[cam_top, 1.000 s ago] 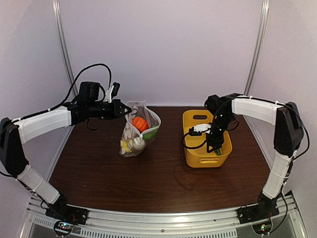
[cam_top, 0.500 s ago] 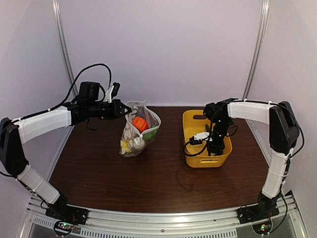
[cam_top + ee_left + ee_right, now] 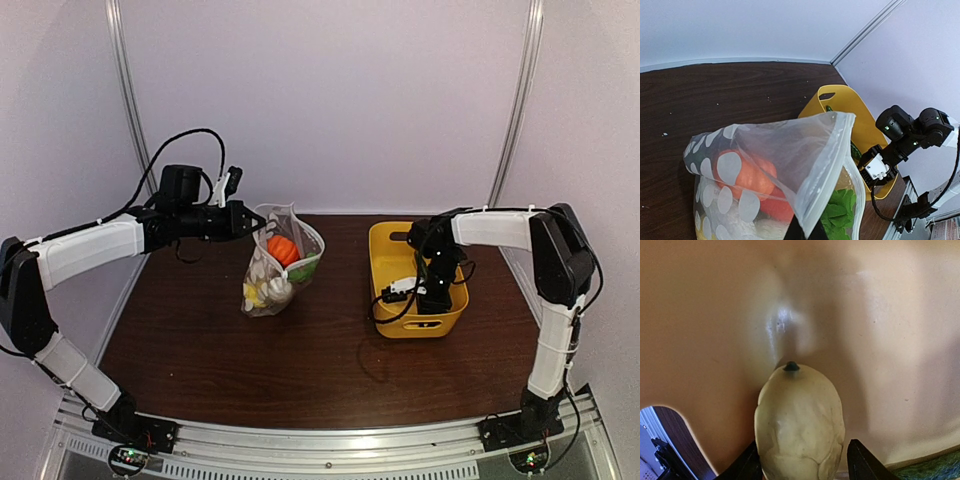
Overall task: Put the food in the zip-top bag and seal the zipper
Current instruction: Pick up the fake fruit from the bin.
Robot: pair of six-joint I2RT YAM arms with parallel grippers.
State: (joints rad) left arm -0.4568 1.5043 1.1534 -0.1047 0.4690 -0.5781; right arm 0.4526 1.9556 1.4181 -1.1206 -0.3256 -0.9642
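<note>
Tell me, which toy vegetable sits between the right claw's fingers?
The pale yellow lumpy piece inside the yellow basket; some others lie in the dotted bag.

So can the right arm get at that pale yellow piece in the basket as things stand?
Probably yes. The right gripper sits down inside the yellow basket, straddling the pale yellow piece, with nothing visible between them. It looks set to close on it.

Yellow basket [image 3: 385, 247] sits right of centre on the dark wooden table [image 3: 300, 370], handle slot facing the back wall [image 3: 330, 100]. Two metal posts [image 3: 128, 90] rise at the back corners, and a slotted rail [image 3: 330, 447] runs along the near edge.
</note>
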